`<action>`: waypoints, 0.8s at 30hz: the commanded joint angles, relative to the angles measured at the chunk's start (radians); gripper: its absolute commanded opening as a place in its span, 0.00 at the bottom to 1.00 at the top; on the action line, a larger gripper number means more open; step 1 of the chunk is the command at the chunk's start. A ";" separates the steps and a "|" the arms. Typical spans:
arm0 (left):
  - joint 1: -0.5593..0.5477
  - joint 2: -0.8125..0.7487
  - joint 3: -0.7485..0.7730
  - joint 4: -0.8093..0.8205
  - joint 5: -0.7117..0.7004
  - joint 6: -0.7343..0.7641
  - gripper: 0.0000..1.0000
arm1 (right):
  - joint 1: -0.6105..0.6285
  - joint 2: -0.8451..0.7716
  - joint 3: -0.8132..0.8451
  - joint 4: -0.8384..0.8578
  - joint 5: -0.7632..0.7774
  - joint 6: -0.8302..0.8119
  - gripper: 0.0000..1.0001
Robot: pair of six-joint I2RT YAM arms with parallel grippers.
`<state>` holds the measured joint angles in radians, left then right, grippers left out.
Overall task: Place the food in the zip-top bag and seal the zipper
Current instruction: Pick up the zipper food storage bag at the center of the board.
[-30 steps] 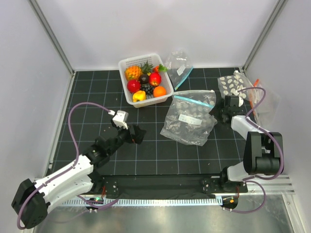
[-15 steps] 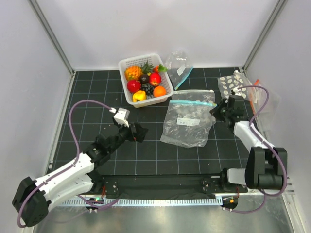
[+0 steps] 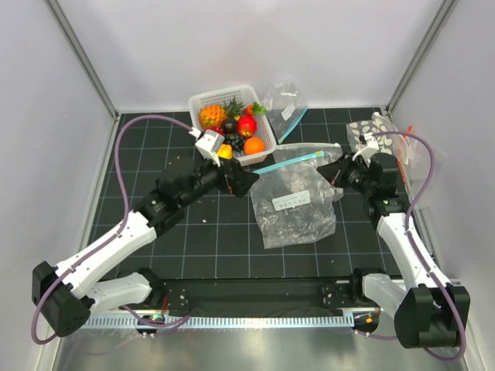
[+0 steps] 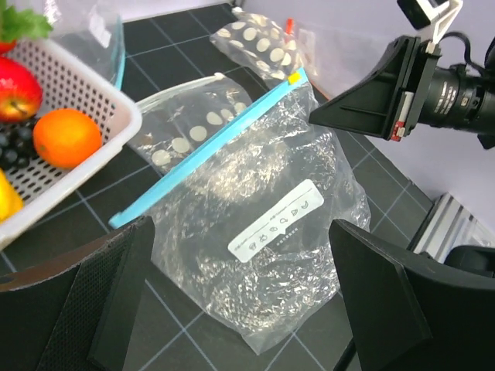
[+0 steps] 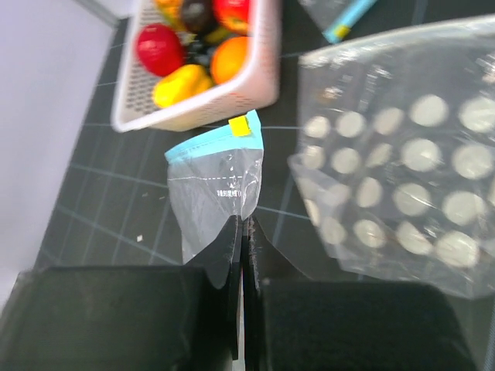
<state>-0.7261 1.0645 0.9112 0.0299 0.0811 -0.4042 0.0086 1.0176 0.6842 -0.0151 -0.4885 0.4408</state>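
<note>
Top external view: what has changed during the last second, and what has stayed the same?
The right end effector moved left to the zip-top bag and shut on its right edge, dragging it and tilting the zipper. The left end effector, open, swung forward toward the bag. The basket, its food and the dotted bag stayed.
</note>
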 commanded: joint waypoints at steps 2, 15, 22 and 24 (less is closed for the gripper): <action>0.001 0.035 0.051 -0.035 0.132 0.125 1.00 | 0.047 -0.069 -0.005 0.079 -0.154 -0.016 0.01; -0.001 0.092 0.038 0.004 0.289 0.185 0.71 | 0.221 -0.068 0.044 0.024 -0.208 -0.117 0.01; -0.003 0.081 -0.006 0.015 0.249 0.179 0.59 | 0.225 -0.091 0.051 0.021 -0.194 -0.125 0.01; -0.003 0.063 -0.035 0.042 0.238 0.151 0.56 | 0.225 -0.091 0.051 0.021 -0.196 -0.128 0.01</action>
<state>-0.7261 1.1599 0.9112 0.0132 0.3252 -0.2329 0.2298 0.9531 0.6876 -0.0124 -0.6796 0.3347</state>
